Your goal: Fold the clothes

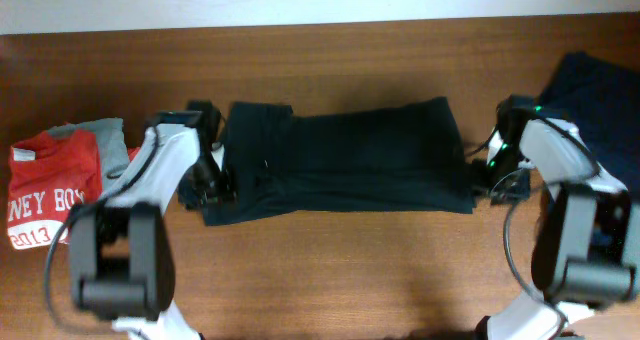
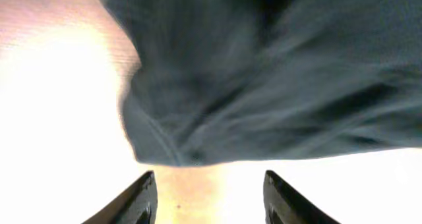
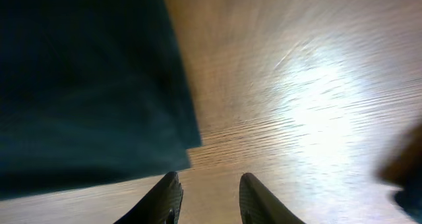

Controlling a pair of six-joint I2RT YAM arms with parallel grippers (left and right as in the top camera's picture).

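A black T-shirt [image 1: 345, 158] lies folded into a long band across the middle of the table. My left gripper [image 1: 212, 185] is at its left end, open and empty; in the left wrist view the rumpled fabric [image 2: 277, 79] lies just ahead of the fingertips [image 2: 210, 197]. My right gripper [image 1: 483, 175] is at the shirt's right end, open and empty; in the right wrist view the shirt's corner [image 3: 86, 85] lies just left of and ahead of the fingertips [image 3: 210, 197].
A red lettered shirt [image 1: 45, 185] on a grey garment [image 1: 105, 140] lies at the far left. A dark navy garment [image 1: 600, 100] lies at the far right. The wooden table [image 1: 350, 270] has bare room in front and behind.
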